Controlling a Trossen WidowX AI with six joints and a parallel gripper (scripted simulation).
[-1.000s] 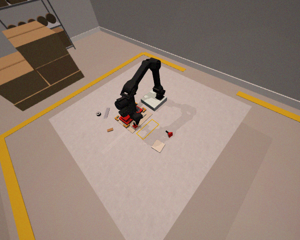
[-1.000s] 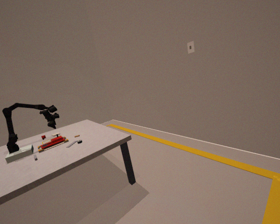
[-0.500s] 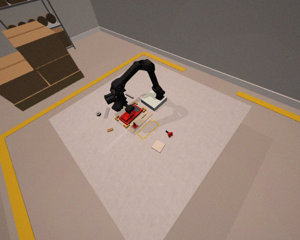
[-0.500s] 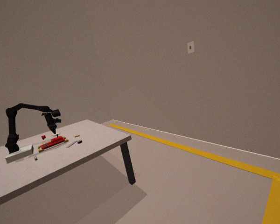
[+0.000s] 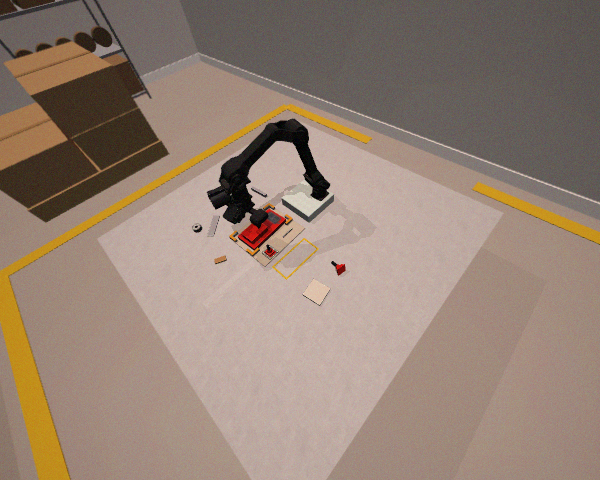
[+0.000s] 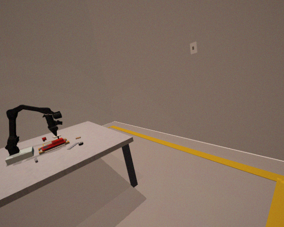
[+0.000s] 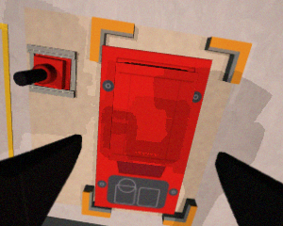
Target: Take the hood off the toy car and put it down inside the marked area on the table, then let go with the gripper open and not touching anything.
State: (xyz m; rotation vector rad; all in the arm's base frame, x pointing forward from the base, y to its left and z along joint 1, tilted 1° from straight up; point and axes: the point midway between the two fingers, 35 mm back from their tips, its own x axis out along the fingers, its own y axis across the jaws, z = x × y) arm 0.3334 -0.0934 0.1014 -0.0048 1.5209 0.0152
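Here the gripper [image 7: 146, 174] hangs spread wide, grasping nothing, its 2 black tapered fingers at the lower corners of the wrist view. Between them, mid-frame, lies the glossy red rectangular toy car [image 7: 153, 127], hood [image 7: 153, 80] on, framed by orange corner brackets [image 7: 110, 30].

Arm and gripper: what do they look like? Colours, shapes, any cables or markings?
The arm is matte black all over, built of blocky links with rounded joints, and stands on a pale grey-green slab base. No cables, labels or markings are visible in any view. The gripper has two plain black fingers that taper to wedge points, with no visible pads or texture.
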